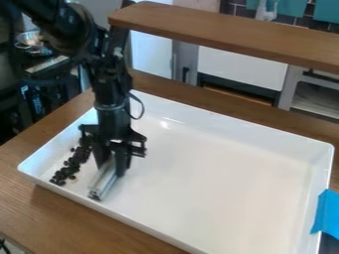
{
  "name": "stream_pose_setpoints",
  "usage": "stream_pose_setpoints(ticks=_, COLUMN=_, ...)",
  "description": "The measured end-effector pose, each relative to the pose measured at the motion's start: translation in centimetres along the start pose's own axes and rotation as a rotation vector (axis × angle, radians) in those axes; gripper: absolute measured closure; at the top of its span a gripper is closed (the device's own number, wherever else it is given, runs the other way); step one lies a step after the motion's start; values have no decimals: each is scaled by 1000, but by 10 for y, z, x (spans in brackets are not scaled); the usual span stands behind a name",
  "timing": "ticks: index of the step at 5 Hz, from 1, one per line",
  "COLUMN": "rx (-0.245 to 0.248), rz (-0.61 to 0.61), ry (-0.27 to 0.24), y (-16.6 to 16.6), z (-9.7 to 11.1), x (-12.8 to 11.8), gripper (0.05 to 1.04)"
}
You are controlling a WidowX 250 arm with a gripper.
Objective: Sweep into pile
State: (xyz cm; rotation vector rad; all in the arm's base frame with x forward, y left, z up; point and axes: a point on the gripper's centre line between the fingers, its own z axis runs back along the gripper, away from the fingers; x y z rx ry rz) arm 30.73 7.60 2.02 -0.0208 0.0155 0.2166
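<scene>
1. Keep the gripper closed firmly on the silver bar, one finger each side, so it won't twist.
2. The black bean-like pieces lie strung out beside it, toward the left end of the white tray.
3. Hold the bar's edge level and low; nudge slowly from the line's ends inward, lest strays scatter.

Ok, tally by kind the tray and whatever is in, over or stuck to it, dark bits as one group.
White tray: 1
Gripper: 1
Silvery bar, held: 1
Group of dark bits: 1
Blue tape: 1
Total: 5
</scene>
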Motion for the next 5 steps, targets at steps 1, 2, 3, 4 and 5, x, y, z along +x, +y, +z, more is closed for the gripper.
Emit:
stream_pose_setpoints(ticks=1, rx=26, rz=-11, ry=-29, y=23, z=0, x=3, gripper=704)
stream_pose_setpoints(ticks=2, rx=-47, rz=1, ry=-52, y=-3, z=10, x=-7, gripper=704)
stream_pose_setpoints(ticks=3, rx=-82, rz=-17, ry=-100, y=-58, z=29, x=-7, gripper=704)
stream_pose_setpoints(ticks=4, rx=-75, rz=32, ry=-111, y=-104, z=47, x=9, gripper=704)
stream_pose_setpoints(ticks=5, rx=-10, rz=27, ry=-98, y=-161, z=31, x=11, gripper=704)
